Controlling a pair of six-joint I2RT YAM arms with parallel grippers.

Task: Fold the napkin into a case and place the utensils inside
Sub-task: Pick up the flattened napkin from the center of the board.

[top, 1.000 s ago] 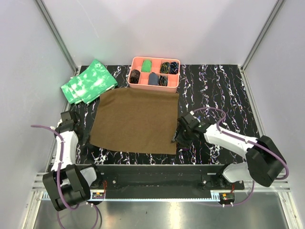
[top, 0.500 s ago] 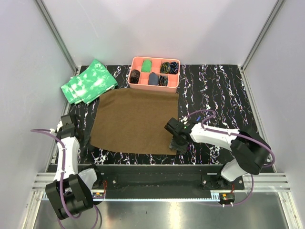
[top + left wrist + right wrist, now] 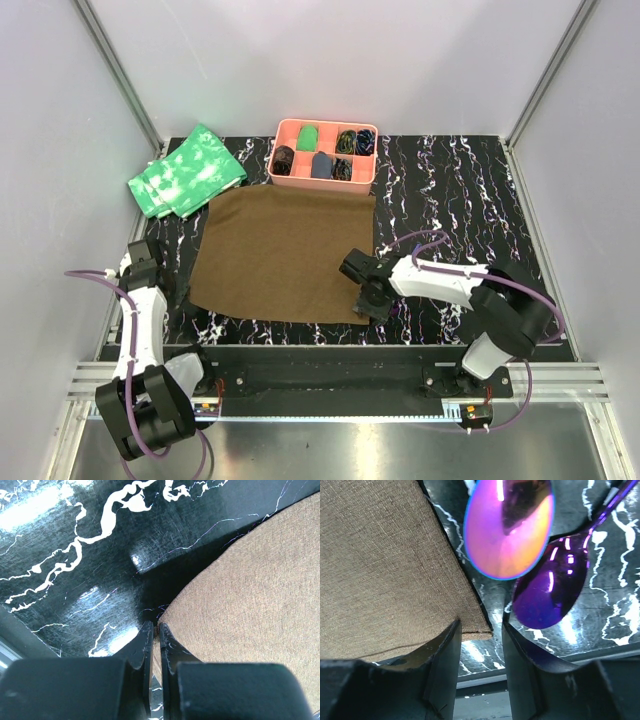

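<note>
Right hand [image 3: 367,303] further left, astride napkin [image 3: 285,255] corner

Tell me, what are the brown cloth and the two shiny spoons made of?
The napkin looks like coarse woven fabric with a matte surface: its criss-cross threads show, and so does a hemmed edge near its corner. The pink spoon and the purple spoon are glossy, with a rainbow sheen and mirror-like reflections. They could be coated metal or shiny plastic; the look alone cannot settle it.

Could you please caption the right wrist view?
Right claw open at napkin corner, beside pink spoon and purple spoon.
</note>
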